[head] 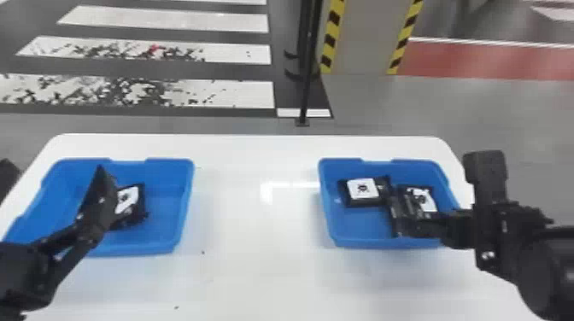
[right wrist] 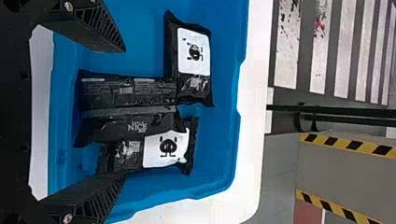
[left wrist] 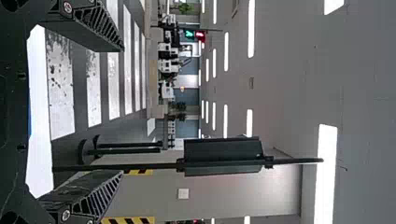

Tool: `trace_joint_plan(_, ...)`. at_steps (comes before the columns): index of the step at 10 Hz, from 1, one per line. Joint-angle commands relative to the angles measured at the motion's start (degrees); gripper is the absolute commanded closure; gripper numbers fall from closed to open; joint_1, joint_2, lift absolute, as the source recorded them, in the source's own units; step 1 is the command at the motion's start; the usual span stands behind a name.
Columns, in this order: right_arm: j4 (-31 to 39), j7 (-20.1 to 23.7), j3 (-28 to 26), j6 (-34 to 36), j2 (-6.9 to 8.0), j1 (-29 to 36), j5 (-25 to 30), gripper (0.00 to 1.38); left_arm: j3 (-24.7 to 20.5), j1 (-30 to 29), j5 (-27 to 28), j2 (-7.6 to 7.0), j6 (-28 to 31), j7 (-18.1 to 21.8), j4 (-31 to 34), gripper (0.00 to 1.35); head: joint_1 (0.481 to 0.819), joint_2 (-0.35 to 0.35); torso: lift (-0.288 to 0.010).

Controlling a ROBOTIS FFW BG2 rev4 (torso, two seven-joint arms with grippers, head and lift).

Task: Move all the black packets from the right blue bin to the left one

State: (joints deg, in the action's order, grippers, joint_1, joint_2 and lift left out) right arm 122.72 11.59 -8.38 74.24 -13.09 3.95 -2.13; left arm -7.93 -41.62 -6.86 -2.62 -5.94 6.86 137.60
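Left gripper [head: 100, 196]: released, fingers parted, above the left blue bin [head: 185, 205], which holds a black packet [head: 131, 202]. Right gripper [head: 442, 200]: fingers spread at the right blue bin [head: 363, 241], containing three black packets [right wrist: 135, 109], one overlapping another. Beyond the white table [head: 256, 147] stands a black post [head: 306, 85].

You work inside an industrial-looking hall, its floor painted with crosswalk stripes [head: 171, 21], beneath strip lights [left wrist: 226, 51] and beside a hazard-striped pillar [head: 363, 38].
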Motion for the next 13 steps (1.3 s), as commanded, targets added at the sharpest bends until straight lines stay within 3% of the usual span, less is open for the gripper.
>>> trace_joint_plan(1, -3.5, -0.1, 1.0, 0.0, -0.27, -2.0, 0.4, 0.08, 0.2, 0.0, 0.0, -0.02, -0.3, 0.0, 0.0, 0.1, 0.695, -0.101, -0.14)
trace_joint_plan(7, -13.0, -0.9, 2.7, 0.0, -0.79, -6.6, 0.4, 0.16, 0.0, -0.1, 0.8, 0.07, -1.7, 0.0, 0.0, 0.1, 0.695, -0.115, -0.14)
trace_joint_plan(8, -14.8, -0.9, 2.9, -0.8, -0.97, -7.5, 0.3, 0.23, 0.2, -0.1, 1.0, -0.02, -1.8, 0.0, 0.0, 0.1, 0.695, -0.115, -0.14)
trace_joint_plan(11, -18.2, 0.5, 3.8, -1.0, -1.23, -9.2, -1.6, 1.02, 0.2, -0.1, 1.6, -0.02, -2.5, 0.0, 0.0, 0.1, 0.695, -0.103, -0.14)
trace_joint_plan(12, -17.9, 0.5, 3.9, -1.7, -1.23, -8.7, -2.6, 1.19, 0.2, -0.1, 1.6, -0.02, -2.5, 0.0, 0.0, 0.1, 0.695, -0.101, -0.14)
trace_joint_plan(13, -16.5, 1.0, 3.8, -2.8, -1.23, -7.9, -3.9, 1.2, 0.2, -0.1, 1.6, 0.07, -2.8, 0.0, 0.0, 0.1, 0.695, -0.095, -0.14)
